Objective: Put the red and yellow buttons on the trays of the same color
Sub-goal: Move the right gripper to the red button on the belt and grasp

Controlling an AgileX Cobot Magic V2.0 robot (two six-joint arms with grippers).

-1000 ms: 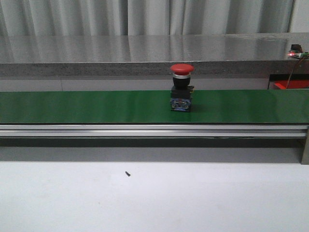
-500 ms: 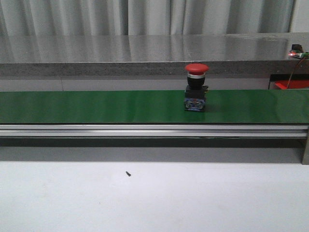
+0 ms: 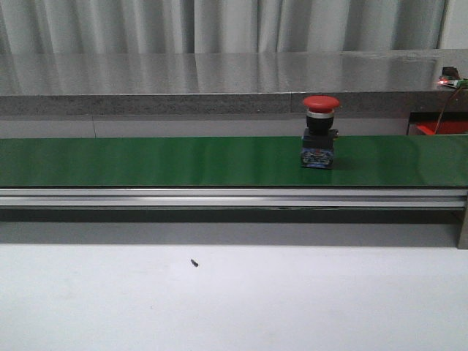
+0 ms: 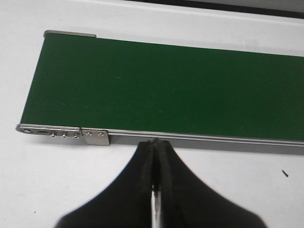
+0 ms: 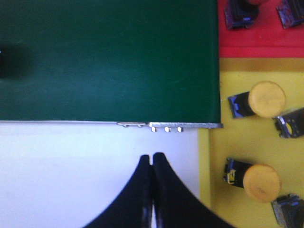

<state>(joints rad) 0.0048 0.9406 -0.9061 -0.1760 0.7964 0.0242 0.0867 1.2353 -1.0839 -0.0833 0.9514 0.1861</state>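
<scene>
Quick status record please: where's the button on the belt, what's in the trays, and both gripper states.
red button: upright on green belt, right of centre in front view
yellow tray: past the belt's end, at least four buttons lying in it
red tray: beyond the yellow one, dark button bodies partly seen
left gripper: shut, empty
right gripper: shut, empty

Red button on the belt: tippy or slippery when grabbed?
Probably tippy: the red button stands upright on the green belt, with a wide mushroom cap over a narrower dark base, so a push near the cap may topple it. The domed cap looks smooth, perhaps slippery; the boxy base seems the safer grip. It looks rigid, likely hard plastic.
</scene>
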